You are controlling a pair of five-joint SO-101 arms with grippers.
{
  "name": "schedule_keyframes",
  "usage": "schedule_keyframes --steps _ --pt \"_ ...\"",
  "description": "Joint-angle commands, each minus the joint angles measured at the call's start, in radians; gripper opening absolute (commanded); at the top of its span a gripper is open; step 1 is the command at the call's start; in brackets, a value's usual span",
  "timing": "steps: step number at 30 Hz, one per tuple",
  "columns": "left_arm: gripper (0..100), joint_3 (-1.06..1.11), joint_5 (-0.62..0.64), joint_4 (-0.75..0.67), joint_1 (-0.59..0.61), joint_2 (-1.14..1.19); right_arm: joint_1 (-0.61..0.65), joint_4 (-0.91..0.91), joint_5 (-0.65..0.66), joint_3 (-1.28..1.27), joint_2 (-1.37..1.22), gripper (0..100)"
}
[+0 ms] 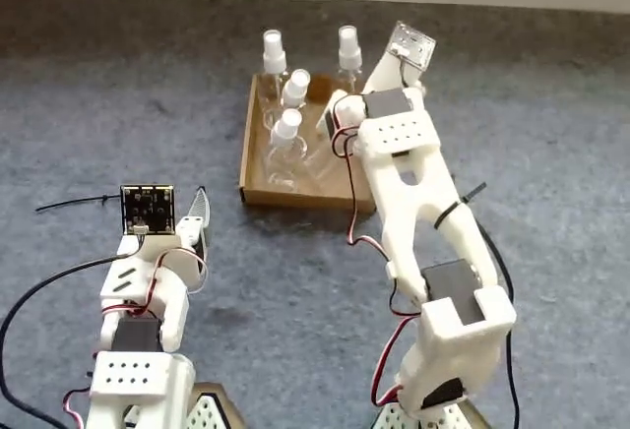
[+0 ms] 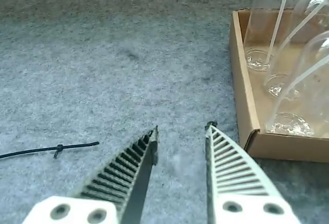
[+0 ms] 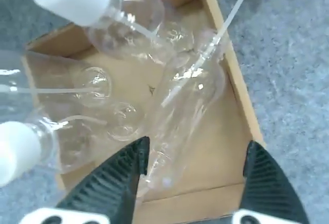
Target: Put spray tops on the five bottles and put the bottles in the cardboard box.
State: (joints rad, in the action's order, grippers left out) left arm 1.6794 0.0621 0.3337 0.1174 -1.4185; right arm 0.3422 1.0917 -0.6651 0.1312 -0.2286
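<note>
Down at the near edge, left gripper (image 2: 182, 130): fingers spread, nothing between them, hanging low over grey carpet (image 2: 103, 54) just short of the box corner.
Cable tie (image 2: 56, 148): black, flat on the carpet beside the left arm, well apart from the box.
Cardboard box (image 1: 251, 168): mid-table, open-topped, clear bottles standing inside.
Right gripper (image 3: 196, 144): right over the box, jaws wide, one either side of a leaning bottle (image 3: 187, 106); contact, cannot tell.
Leaning bottle: tilted inside the box, dip tube showing, neck towards the box wall.
Spray tops (image 1: 287, 126): four white ones poking up over the box, two nearer, two at the far side.
</note>
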Motion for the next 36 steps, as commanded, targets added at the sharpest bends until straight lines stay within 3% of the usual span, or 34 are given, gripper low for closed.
schedule_keyframes --steps 1,36 --pt "15 0.025 -0.005 -0.015 0.012 -0.008 0.007 0.002 -0.015 0.074 0.007 25.3" --pt "15 0.025 -0.005 0.018 0.015 -0.018 0.027 -0.077 -0.080 0.077 -0.071 25.3"
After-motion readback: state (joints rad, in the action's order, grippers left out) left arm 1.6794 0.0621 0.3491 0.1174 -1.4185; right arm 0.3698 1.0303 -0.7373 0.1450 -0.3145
